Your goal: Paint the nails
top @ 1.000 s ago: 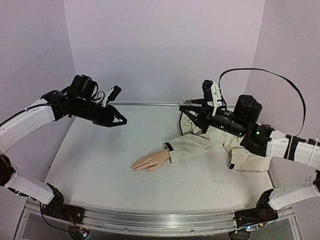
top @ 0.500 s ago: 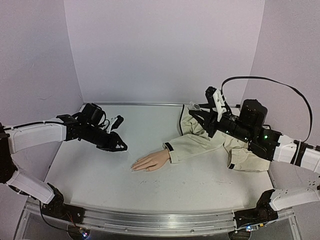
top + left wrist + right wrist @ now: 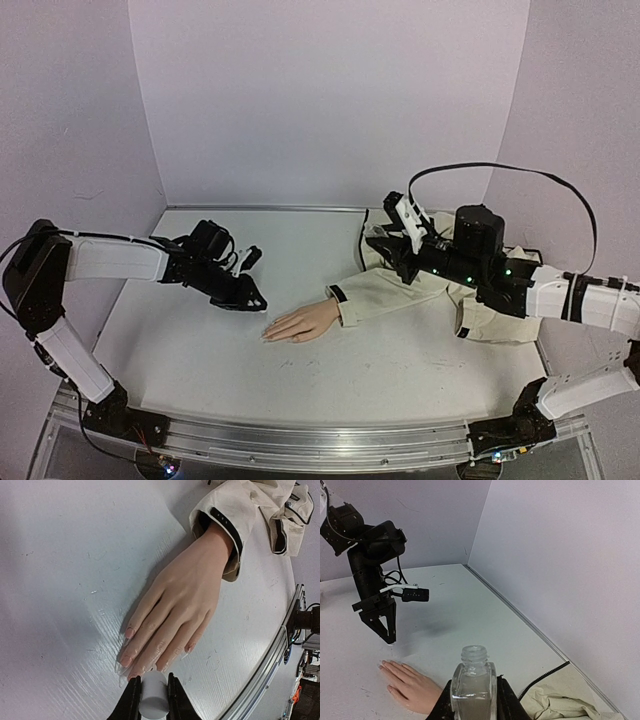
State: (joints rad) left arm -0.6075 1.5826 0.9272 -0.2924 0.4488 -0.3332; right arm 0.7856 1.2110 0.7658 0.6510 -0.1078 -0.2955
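Nails sit at the tips of the mannequin hand, which lies palm down on the white table. Its fingers spread toward the left arm, and its wrist is in a beige sleeve. The left gripper hangs just beside those fingertips, clamped on a small white cylinder. The right gripper grasps a clear, uncapped bottle upright above the sleeve, well apart from the hand.

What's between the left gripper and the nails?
Nothing visible. The left gripper, shut on a white cap, points at the nails of the mannequin hand from close by; only bare table lies between them.
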